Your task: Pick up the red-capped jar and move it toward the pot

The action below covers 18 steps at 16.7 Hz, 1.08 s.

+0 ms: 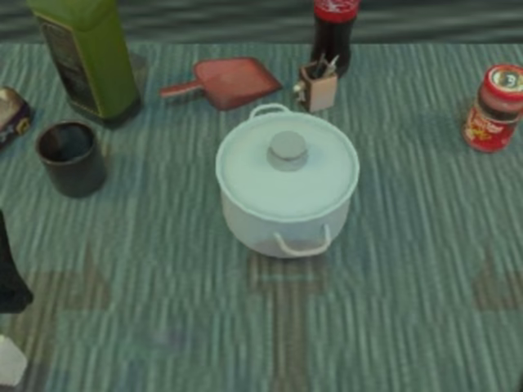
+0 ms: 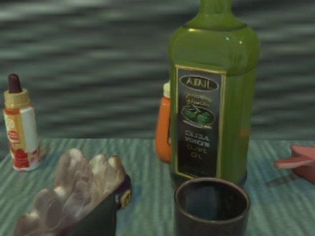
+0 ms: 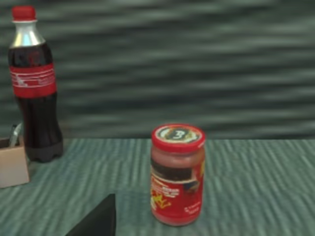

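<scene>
Right now the table [image 1: 409, 269], covered in a green striped cloth, carries everything. Biggest on it is the pot [image 1: 287, 184], white and lidded with a grey knob, sitting at the middle. At the far left stands a tall green oil bottle [image 1: 86, 53], with a black cup [image 1: 71, 157] just in front of it. A cola bottle [image 1: 333, 31] rises at the far edge behind the pot, a small tan holder [image 1: 317, 87] just beside it and a red scoop [image 1: 227, 82] to its left. The red-capped jar [image 1: 493, 108] stands upright near the right edge, well apart from the pot, untouched. The left arm [image 1: 11, 286] shows only as a dark shape at the left edge; neither gripper's fingers can be made out, so open or closed I cannot tell.
</scene>
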Tool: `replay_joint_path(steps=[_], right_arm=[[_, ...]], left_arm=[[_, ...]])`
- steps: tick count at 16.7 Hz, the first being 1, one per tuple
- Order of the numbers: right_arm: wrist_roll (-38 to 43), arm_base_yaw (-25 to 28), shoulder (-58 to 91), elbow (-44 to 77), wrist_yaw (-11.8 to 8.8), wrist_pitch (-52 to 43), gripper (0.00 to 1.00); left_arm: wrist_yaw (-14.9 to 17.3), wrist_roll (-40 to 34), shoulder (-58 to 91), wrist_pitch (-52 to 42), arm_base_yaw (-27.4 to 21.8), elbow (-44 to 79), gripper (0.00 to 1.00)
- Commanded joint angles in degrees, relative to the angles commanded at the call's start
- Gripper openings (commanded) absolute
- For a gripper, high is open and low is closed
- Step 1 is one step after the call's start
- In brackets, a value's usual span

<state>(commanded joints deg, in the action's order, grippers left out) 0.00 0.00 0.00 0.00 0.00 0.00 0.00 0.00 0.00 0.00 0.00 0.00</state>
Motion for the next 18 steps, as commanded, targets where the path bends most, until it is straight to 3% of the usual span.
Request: replay_joint_path(steps=[4, 8, 18], right_arm=[[-0.1, 0.2, 1.5, 1.6, -0.2, -0.8, 1.00], [-1.1, 0.7, 11.2, 11.6, -1.2, -6.1, 1.00], [-7.0, 0.0, 62.8, 62.7, -2.6, -34.5, 1.00]], left_arm=[[0.0, 0.0, 0.0, 0.0, 0.0, 0.0, 1.00], [0.0, 0.0, 0.0, 0.0, 0.0, 0.0, 1.00], [0.0, 0.0, 0.0, 0.0, 0.0, 0.0, 1.00]])
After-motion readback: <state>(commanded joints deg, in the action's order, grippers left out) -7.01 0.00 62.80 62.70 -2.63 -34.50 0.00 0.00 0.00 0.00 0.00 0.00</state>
